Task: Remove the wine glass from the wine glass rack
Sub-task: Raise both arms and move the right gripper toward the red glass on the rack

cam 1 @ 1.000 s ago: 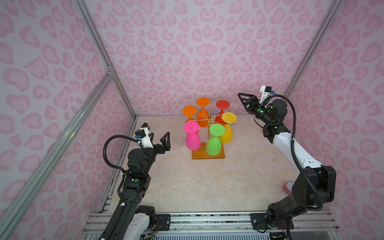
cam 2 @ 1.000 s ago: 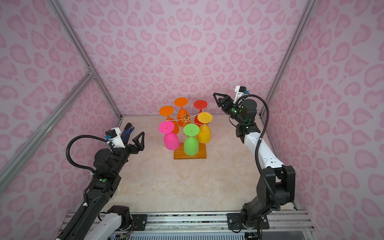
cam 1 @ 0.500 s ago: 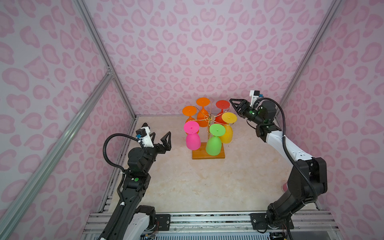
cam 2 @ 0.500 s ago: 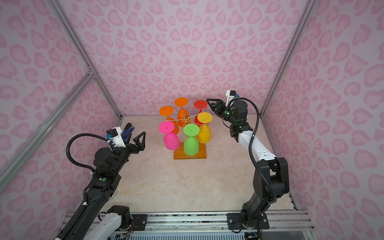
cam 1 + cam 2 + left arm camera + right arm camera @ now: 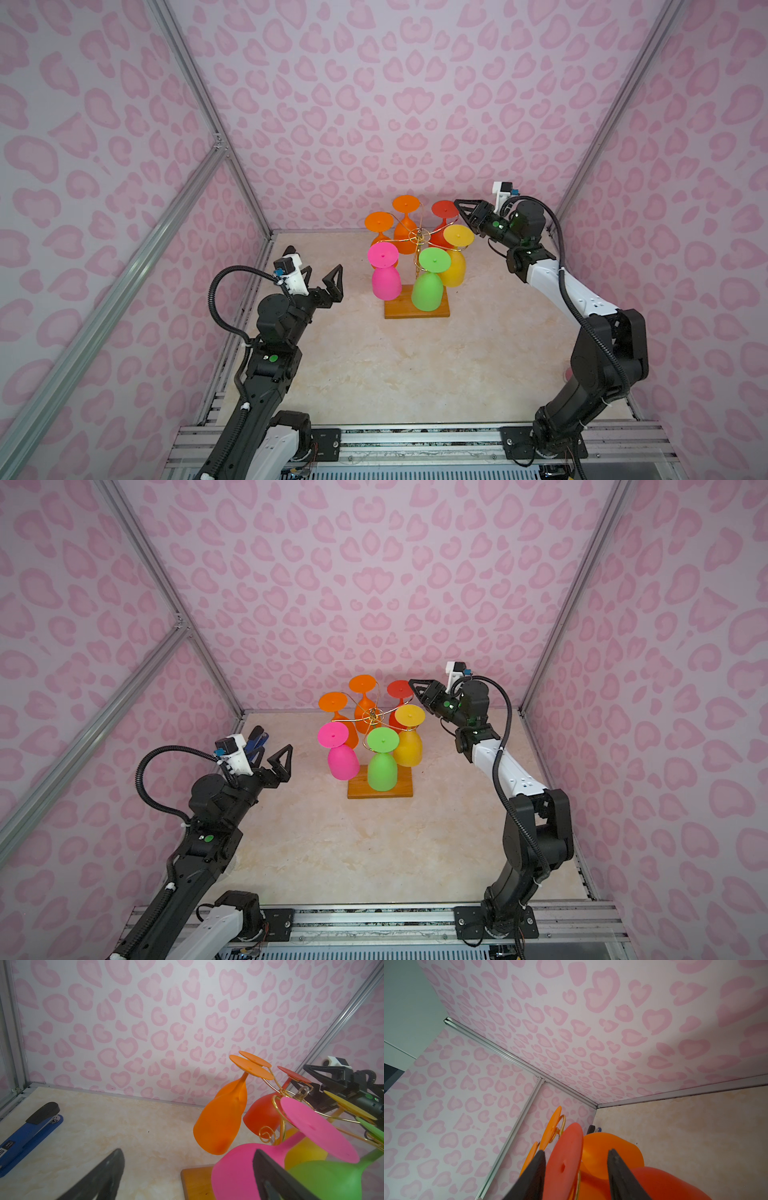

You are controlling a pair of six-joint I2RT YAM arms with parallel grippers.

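The wine glass rack (image 5: 417,237) (image 5: 371,717) is gold wire on a wooden base (image 5: 415,311) at the back middle of the floor. Several coloured glasses hang upside down from it. My right gripper (image 5: 459,210) (image 5: 413,690) (image 5: 576,1150) reaches in from the right at the red wine glass (image 5: 444,209) (image 5: 399,688) (image 5: 564,1163). Its jaws stand apart on either side of the red foot disc, with a gap at one finger. My left gripper (image 5: 323,269) (image 5: 275,749) (image 5: 187,1151) hovers wide open left of the pink glass (image 5: 385,278) (image 5: 232,1174), holding nothing.
Two orange glasses (image 5: 405,226), a yellow one (image 5: 455,266) and a green one (image 5: 428,291) crowd round the red one. A blue stapler (image 5: 27,1132) (image 5: 255,739) lies by the left wall. The back wall stands close behind the rack.
My right gripper has moved left to the rack and its jaws have narrowed around the red glass's foot. The left arm has stayed still.
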